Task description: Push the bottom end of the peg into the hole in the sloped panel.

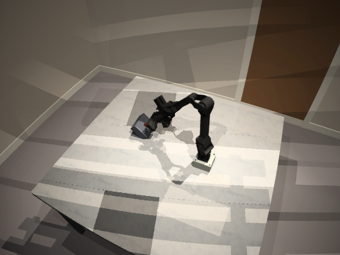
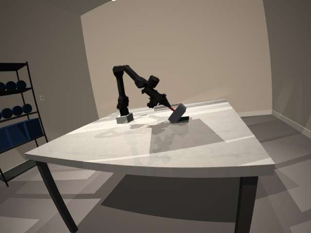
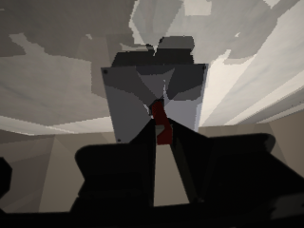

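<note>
The grey sloped panel (image 1: pixel 139 126) (image 2: pixel 177 113) (image 3: pixel 128 104) leans on a dark base on the table. My gripper (image 1: pixel 149 125) (image 2: pixel 169 107) (image 3: pixel 160 122) is shut on the red peg (image 1: pixel 145 125) (image 2: pixel 172 108) (image 3: pixel 161 115), close in front of the panel's face. The peg slants down along the gripper's direction, and its far end meets the middle of the face, at the dark hole (image 3: pixel 158 102). The peg and fingers cover most of the hole, so how deep the peg's end sits cannot be told.
The arm's pale base block (image 1: pixel 203 163) (image 2: pixel 124 118) stands on the table (image 1: pixel 192 230) (image 2: pixel 100 153). The panel's dark foot (image 2: pixel 184 119) (image 3: pixel 128 59) rests on the table top. A shelf rack (image 2: pixel 29 87) stands off beyond the table. Shadows and light patches cross the table top.
</note>
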`<move>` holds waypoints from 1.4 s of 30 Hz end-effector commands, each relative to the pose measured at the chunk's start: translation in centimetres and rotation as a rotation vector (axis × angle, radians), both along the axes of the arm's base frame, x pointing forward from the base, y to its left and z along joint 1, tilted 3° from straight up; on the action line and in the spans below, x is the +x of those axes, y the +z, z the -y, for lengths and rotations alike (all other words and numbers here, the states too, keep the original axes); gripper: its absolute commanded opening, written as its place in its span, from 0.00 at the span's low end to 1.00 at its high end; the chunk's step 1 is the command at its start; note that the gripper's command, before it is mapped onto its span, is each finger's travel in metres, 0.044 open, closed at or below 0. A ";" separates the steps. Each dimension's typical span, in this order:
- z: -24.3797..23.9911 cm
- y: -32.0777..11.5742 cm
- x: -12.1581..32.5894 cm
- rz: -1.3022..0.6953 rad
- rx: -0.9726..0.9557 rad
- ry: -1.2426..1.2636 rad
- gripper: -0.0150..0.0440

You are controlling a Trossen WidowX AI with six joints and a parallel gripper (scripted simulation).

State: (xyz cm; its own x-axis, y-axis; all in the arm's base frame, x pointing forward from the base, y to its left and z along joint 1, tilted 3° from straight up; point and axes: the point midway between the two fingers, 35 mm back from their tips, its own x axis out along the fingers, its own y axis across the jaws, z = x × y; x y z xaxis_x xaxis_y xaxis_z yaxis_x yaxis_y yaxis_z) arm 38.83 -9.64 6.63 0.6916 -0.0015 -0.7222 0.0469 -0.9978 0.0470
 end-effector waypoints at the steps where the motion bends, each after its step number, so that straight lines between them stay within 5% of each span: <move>1: 0.1 0.1 0.3 0.007 -0.003 -0.006 0.25; 36: 0.1 -0.8 0.9 -0.001 0.000 0.000 0.25; 42: 0.1 -0.8 0.9 -0.001 0.000 0.000 0.52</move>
State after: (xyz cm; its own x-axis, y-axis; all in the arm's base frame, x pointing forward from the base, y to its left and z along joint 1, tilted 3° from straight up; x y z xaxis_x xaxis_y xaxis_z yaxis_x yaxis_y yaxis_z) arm 39.69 -9.71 5.81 0.6911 -0.0021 -0.7228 0.0462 -0.9978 0.0471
